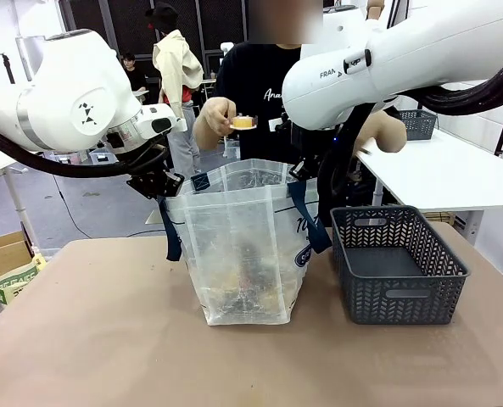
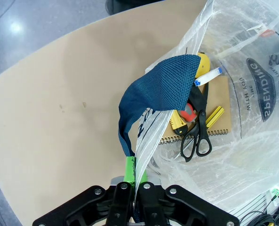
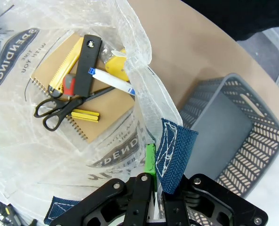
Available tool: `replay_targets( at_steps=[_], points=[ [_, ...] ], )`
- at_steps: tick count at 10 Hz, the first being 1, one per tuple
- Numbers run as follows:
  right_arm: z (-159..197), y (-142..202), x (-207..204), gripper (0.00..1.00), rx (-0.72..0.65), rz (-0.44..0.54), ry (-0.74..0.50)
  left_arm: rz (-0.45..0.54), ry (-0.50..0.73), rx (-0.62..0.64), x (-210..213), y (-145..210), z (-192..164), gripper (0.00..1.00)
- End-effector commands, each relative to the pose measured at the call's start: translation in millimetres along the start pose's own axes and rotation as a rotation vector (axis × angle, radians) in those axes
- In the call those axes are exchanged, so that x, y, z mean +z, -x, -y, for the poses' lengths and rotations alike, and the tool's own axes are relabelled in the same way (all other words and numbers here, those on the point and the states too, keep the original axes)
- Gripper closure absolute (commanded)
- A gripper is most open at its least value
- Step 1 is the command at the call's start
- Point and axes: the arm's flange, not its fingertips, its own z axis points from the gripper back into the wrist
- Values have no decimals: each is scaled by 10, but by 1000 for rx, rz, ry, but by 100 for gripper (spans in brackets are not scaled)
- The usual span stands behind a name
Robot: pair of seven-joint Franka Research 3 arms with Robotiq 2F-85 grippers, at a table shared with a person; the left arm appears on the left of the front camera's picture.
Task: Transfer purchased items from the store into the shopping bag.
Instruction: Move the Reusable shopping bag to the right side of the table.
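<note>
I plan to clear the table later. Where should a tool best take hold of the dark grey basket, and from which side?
Probably the near short wall of the basket, at its handle cut-out, from straight above: one finger inside, one outside. The wall is thin and upright, the inside looks bare, and the shopping bag stands close on the basket's left.

You're looking across a tan tabletop [image 1: 90,339] to a pale grey floor [image 1: 90,208] that is glossy enough to catch the overhead light. A white table [image 1: 455,174] stands at the right and a cardboard box [image 1: 1,254] sits at the far left, with dark gridded panels [image 1: 209,21] behind.
</note>
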Motion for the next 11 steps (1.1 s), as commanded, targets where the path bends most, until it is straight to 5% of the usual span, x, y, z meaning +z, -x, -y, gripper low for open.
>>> replay_targets(
  at_steps=[1,11],
  points=[
    [7,12,13,100,0,-8,2,3,-11,2,12,-5,-9,100],
    [7,12,13,100,0,-8,2,3,-11,2,12,-5,-9,100]
  ],
)
